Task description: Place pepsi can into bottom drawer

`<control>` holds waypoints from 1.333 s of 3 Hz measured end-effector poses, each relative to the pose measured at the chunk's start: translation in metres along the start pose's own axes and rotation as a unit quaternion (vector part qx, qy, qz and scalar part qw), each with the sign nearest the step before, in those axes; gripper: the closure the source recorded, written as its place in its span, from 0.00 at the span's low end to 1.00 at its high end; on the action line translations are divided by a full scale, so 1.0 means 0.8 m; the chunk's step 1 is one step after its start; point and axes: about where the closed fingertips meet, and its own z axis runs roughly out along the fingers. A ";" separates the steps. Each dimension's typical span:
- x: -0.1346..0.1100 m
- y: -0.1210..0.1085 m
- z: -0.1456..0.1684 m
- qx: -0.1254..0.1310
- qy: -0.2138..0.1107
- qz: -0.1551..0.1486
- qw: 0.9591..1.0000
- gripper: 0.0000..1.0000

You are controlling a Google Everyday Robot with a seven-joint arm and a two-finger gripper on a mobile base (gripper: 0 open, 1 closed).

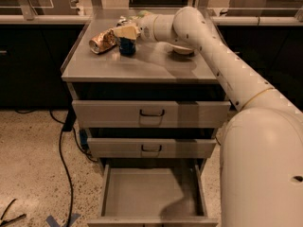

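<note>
Pepsi can (127,47): dark blue and upright, its base on the grey tabletop (142,67). It stands in the left part of the top, closer to the near edge than to the far edge. Its upper end is covered by the gripper.
Gripper (125,32): cream-coloured, at the left part of the tabletop, right over the pepsi can and meeting its top.
Grip state: cannot tell whether it is released or clenched on the can, as the contact is hidden by the gripper's own body.
Arm (222,65): a thick white arm that comes in from the right side, crosses above the right edge of the tabletop and runs leftward along the far edge to the gripper.
Crushed gold can (102,41): lies on its side just left of the pepsi can, toward the far left corner. It is close beside the pepsi can; whether they touch cannot be told.
Bowl (182,49): a pale shallow dish toward the far right part of the tabletop, partly under the arm and well apart from the pepsi can.
Top drawer (151,113): closed, below the near edge of the tabletop, with a dark handle at its middle.
Middle drawer (150,148): closed, also with a dark handle.
Bottom drawer (151,193): pulled out toward the camera, a wide shallow grey tray whose flat floor carries a shadow at its right side.
Cable (64,155): black, trailing down over the speckled floor left of the cabinet.
</note>
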 end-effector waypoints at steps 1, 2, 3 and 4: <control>0.000 0.000 0.000 0.000 0.000 0.000 1.000 0.65; 0.000 0.000 0.000 0.000 0.000 0.000 1.000 0.86; 0.000 0.000 0.000 0.000 0.000 0.000 1.000 1.00; 0.000 0.000 0.000 0.000 0.000 0.000 1.000 1.00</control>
